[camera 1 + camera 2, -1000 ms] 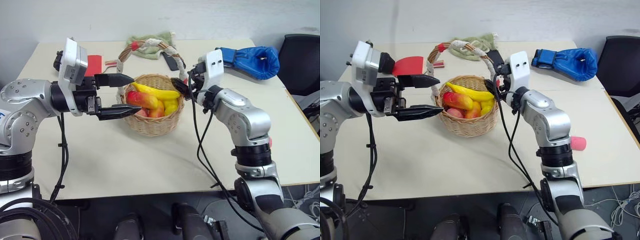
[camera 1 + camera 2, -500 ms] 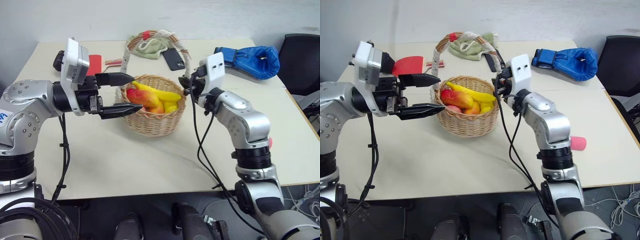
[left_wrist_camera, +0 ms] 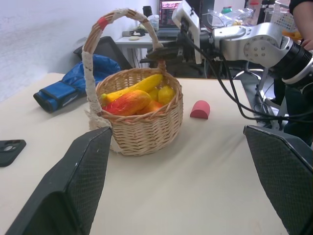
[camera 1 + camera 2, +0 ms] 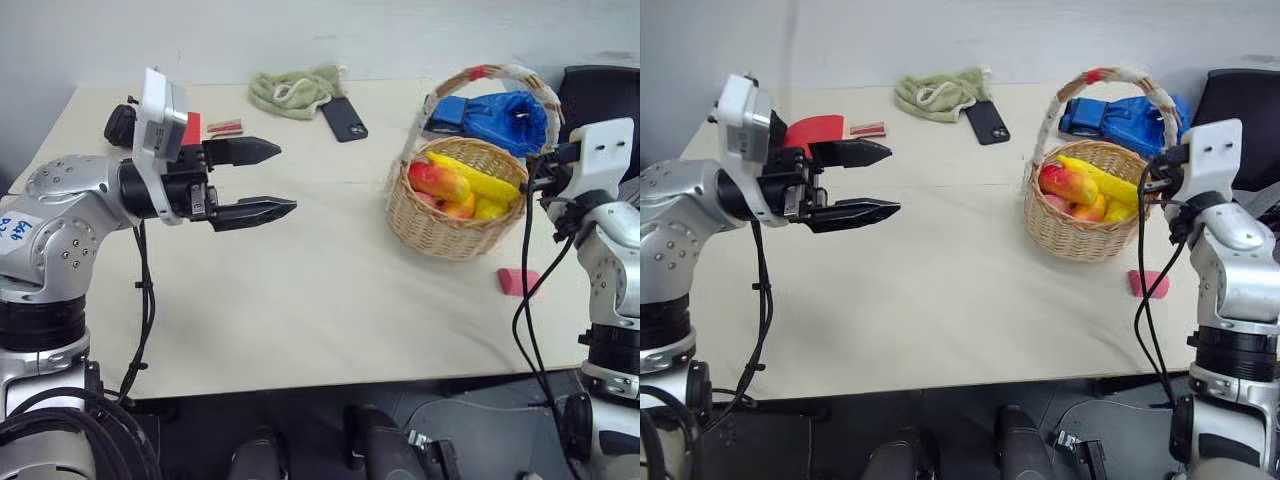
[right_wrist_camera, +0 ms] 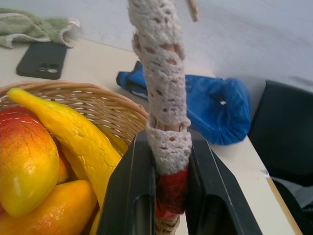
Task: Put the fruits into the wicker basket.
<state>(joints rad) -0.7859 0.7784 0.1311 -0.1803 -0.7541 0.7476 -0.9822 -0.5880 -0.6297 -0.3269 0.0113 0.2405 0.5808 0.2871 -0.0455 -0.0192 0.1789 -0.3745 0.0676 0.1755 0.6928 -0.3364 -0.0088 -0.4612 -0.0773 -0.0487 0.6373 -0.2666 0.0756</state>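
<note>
Right wrist view has the right gripper (image 5: 168, 196) clamped on the wicker basket (image 4: 450, 215) handle (down at its red-banded base), basket near the table's (image 4: 300, 290) right edge. Banana (image 4: 470, 178) and mango (image 4: 437, 180) lie inside, running left-right. Left gripper (image 4: 265, 180) is wide apart, well left of it.

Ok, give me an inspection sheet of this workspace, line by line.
Surface: beige table, flat.
Job's things: banana and mango lie inside the wicker basket, with other fruit.
Clutter: pink block beside the basket; blue glove behind it; black phone; green cloth; red item at the far left.
Hands: left hand open, off the table; right hand shut on the basket's handle.
Cables: black cables hang along both arms.
Surroundings: black chair at the right; desks and a person's arm in the left wrist view.
</note>
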